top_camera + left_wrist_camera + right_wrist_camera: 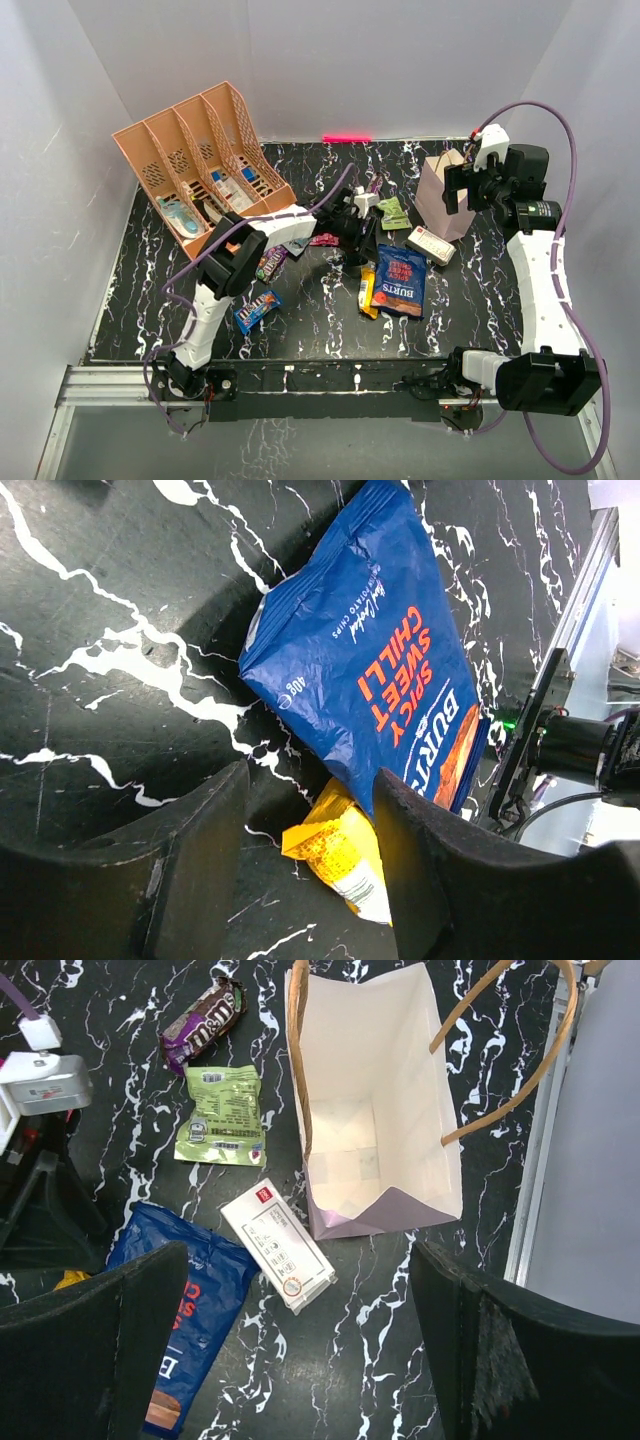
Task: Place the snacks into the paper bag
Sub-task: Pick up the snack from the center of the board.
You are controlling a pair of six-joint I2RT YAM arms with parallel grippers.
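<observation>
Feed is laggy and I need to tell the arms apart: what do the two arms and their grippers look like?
Near twins: the left arm and right arm have white links, black joint housings and a trailing purple cable. The left gripper and right gripper have thick matte black fingers, edges scuffed.

Both arms stretch forward, jaws apart.
The left gripper (357, 248) points down at centre, empty; the right gripper (458, 190) hangs higher, far right, facing down, also empty.
</observation>
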